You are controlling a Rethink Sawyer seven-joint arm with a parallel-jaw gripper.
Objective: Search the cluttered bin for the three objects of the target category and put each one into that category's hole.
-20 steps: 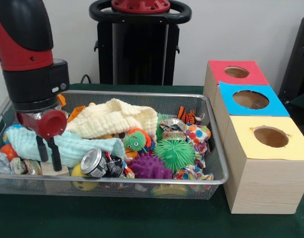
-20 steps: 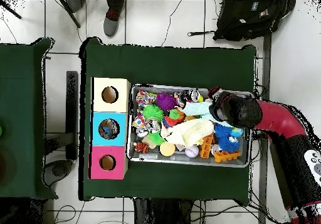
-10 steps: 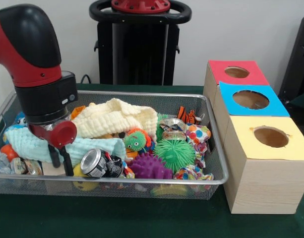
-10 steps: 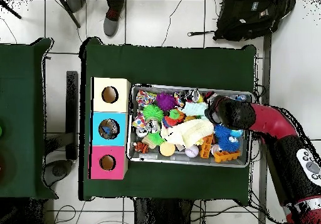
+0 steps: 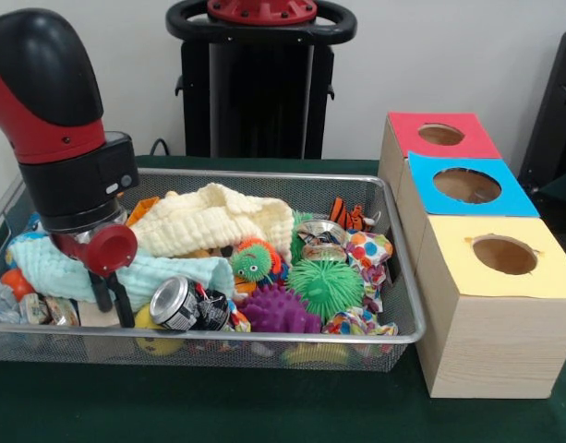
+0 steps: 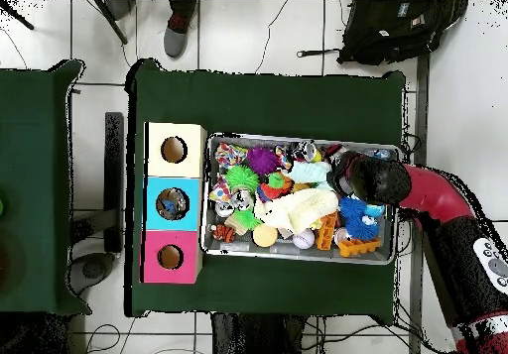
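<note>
A robotics lab: green-clothed table (image 6: 268, 102), tiled floor (image 6: 288, 33), backpack (image 6: 397, 28) lying nearby

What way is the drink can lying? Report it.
Tipped on its side: the can shows its round silver end toward the camera, resting against the pale blue cloth.

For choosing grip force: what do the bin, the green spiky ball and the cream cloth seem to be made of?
Bin: silver wire mesh, likely metal; contents show through its walls.
Green spiky ball: probably soft rubber, covered in thin spikes.
Cream cloth: textured fabric, matte, lying in folds.
</note>
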